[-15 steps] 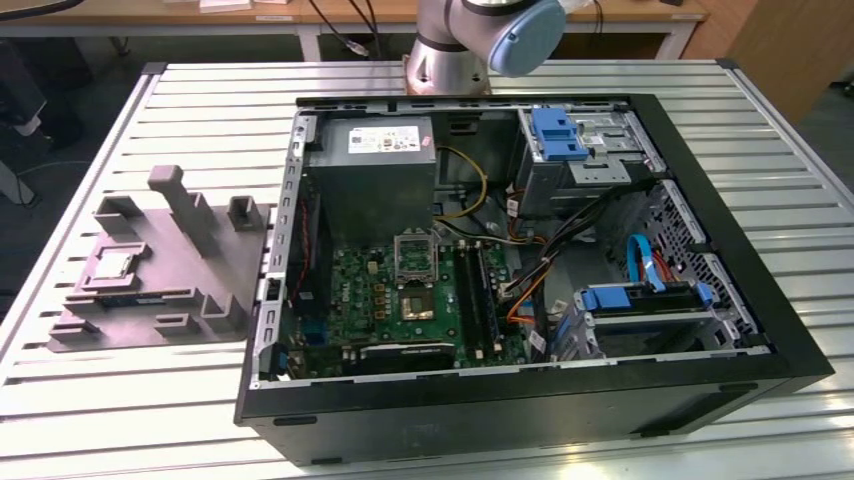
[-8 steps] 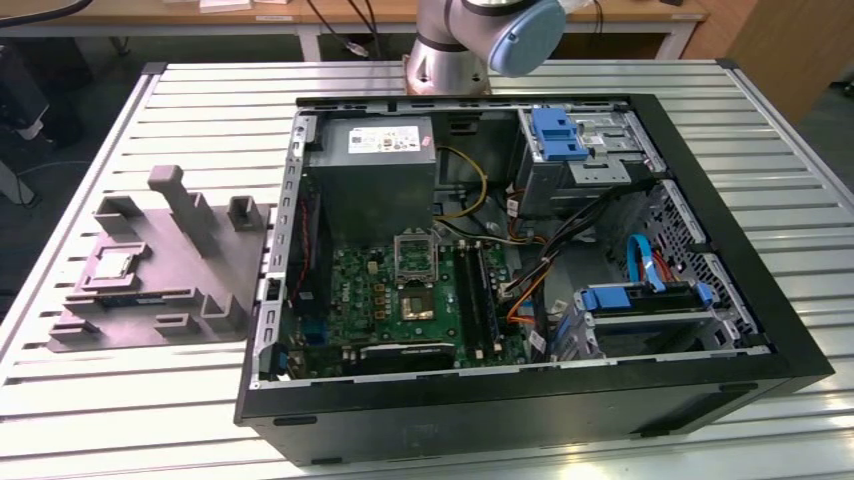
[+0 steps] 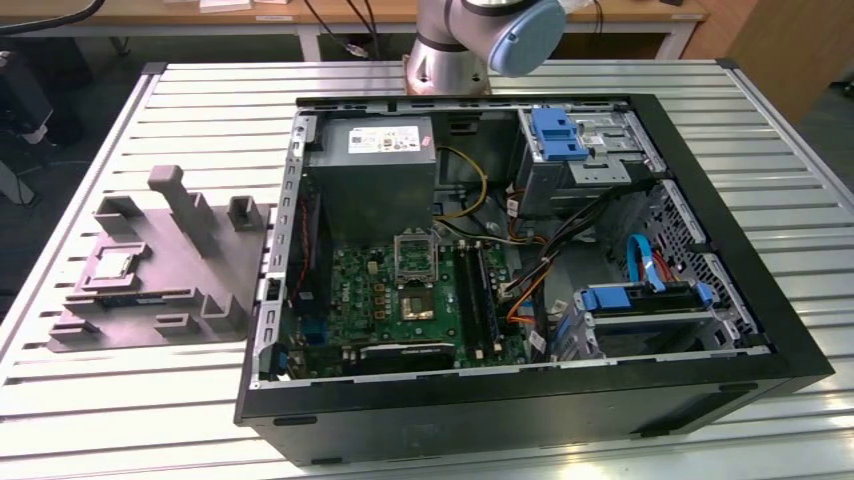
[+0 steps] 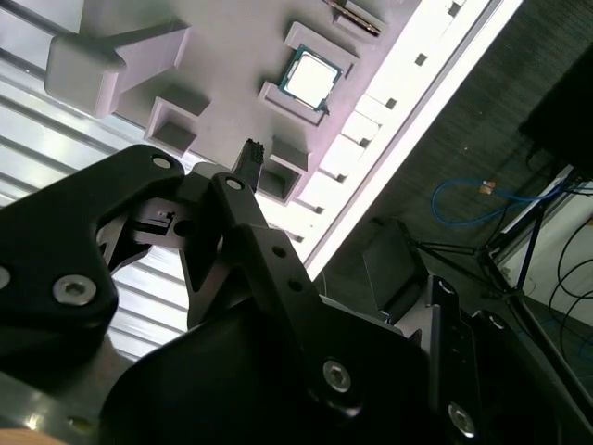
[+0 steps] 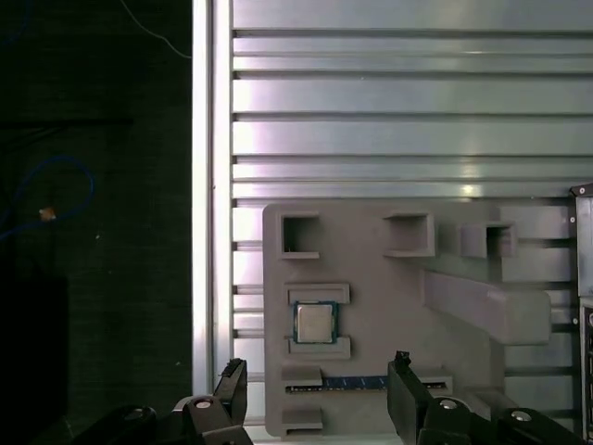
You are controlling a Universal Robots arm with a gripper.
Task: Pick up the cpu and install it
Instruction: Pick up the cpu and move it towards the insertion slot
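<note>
The cpu [image 3: 111, 263] is a small silvery square chip lying flat in a pocket of the grey moulded tray [image 3: 187, 290], on the table at the exterior view's left. In the first wrist view my gripper [image 5: 316, 373] hangs open above the tray [image 5: 389, 232], its two black fingers spread wide and holding nothing. The cpu [image 5: 315, 323] lies a short way beyond the gap between them, untouched. The second wrist view shows the cpu [image 4: 309, 77] in its pocket past one black fingertip [image 4: 250, 156].
An open computer case [image 3: 521, 260] fills the middle of the slatted metal table [image 3: 200, 110], with a silver-framed socket [image 3: 414, 250] on its green motherboard beside black memory sticks [image 3: 474, 290]. The arm's base [image 3: 467, 40] stands behind the case. The table edge [image 5: 202, 185] runs beside the tray.
</note>
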